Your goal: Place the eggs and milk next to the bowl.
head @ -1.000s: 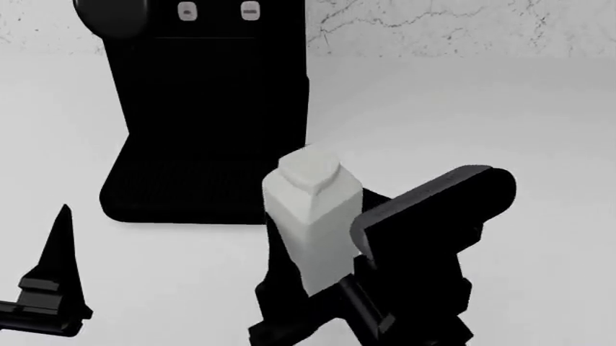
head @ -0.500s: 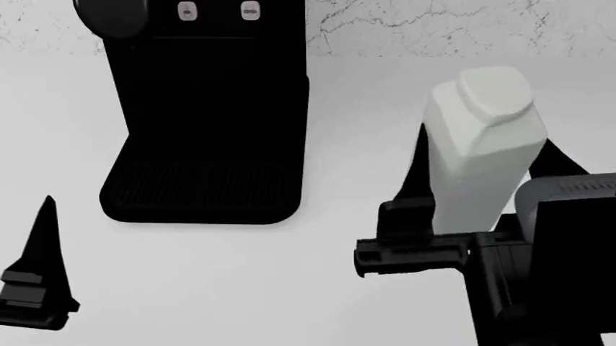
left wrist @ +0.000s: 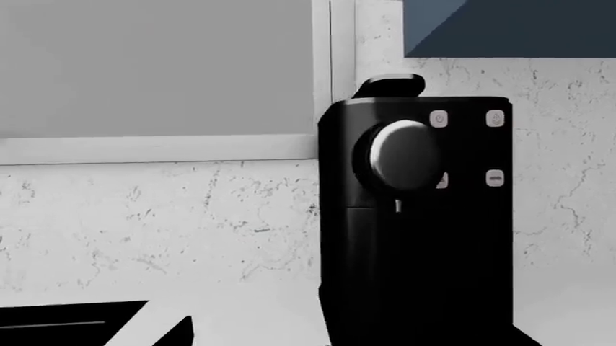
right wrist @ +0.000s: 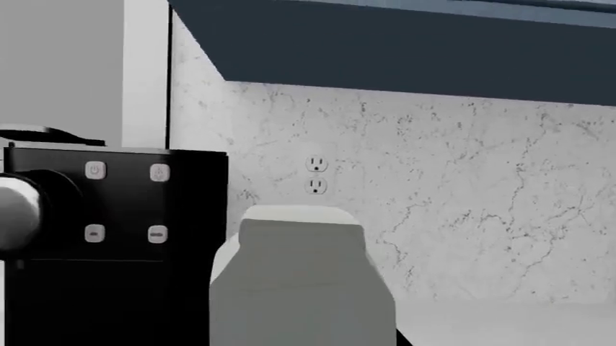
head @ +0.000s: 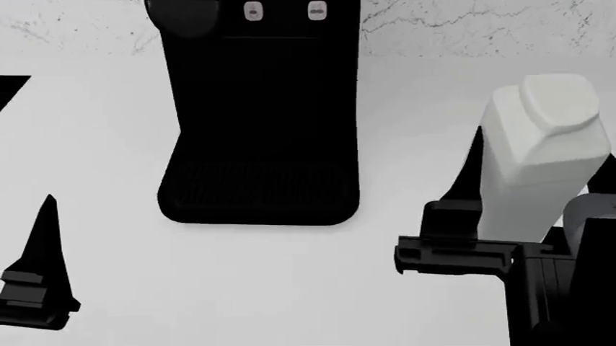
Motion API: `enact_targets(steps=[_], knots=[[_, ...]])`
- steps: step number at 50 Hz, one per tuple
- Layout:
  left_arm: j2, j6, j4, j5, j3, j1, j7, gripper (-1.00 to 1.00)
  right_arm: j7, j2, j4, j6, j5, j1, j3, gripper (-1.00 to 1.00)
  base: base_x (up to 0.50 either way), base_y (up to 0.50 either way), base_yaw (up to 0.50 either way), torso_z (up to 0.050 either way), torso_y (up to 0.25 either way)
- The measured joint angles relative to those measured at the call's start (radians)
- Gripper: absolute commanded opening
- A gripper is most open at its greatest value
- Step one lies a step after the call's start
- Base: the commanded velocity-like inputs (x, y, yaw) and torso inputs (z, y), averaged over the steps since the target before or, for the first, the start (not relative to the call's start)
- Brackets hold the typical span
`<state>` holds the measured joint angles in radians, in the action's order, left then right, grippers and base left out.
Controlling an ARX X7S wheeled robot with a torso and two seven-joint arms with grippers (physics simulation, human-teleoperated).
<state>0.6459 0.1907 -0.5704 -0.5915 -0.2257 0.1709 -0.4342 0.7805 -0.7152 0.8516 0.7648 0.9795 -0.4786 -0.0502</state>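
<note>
The milk, a plain white carton with a rounded cap, stands upright at the right of the head view, held above the white counter. My right gripper is shut on it, one black finger on its left side and the other behind its right edge. The carton fills the lower middle of the right wrist view. My left gripper hangs low at the left, empty, with one pointed finger showing; its fingertip shows in the left wrist view. The eggs and the bowl are out of view.
A big black coffee machine stands at the back centre against the marble wall, left of the milk; it also shows in the left wrist view and the right wrist view. A black surface corner lies at the far left.
My right gripper has lifted the milk from in front of the coffee machine and carried it up and to the right. The head view has then shifted, so the machine sits further right.
</note>
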Motion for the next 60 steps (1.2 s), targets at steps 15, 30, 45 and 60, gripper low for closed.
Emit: enact_targets(steps=[15, 30, 45, 60], knots=[[-0.001, -0.016, 0.013, 0.003, 0.003, -0.011, 0.006, 1.0, -0.007, 0.01, -0.012, -0.005, -0.015, -0.003, -0.028, -1.0, 0.0, 0.5, 0.0, 0.0, 0.001], [0.002, -0.025, 0.017, -0.002, 0.008, -0.018, 0.009, 1.0, -0.011, 0.012, -0.016, -0.003, -0.016, -0.009, -0.047, -1.0, 0.0, 0.5, 0.0, 0.0, 0.001], [0.004, -0.028, 0.015, -0.003, 0.01, -0.019, 0.009, 1.0, -0.022, 0.017, -0.023, -0.011, -0.024, -0.014, -0.065, -1.0, 0.0, 0.5, 0.0, 0.0, 0.001], [0.007, -0.032, 0.014, -0.004, 0.013, -0.024, 0.008, 1.0, -0.025, 0.017, -0.023, -0.015, -0.026, -0.013, -0.074, -1.0, 0.0, 0.5, 0.0, 0.001, 0.001]])
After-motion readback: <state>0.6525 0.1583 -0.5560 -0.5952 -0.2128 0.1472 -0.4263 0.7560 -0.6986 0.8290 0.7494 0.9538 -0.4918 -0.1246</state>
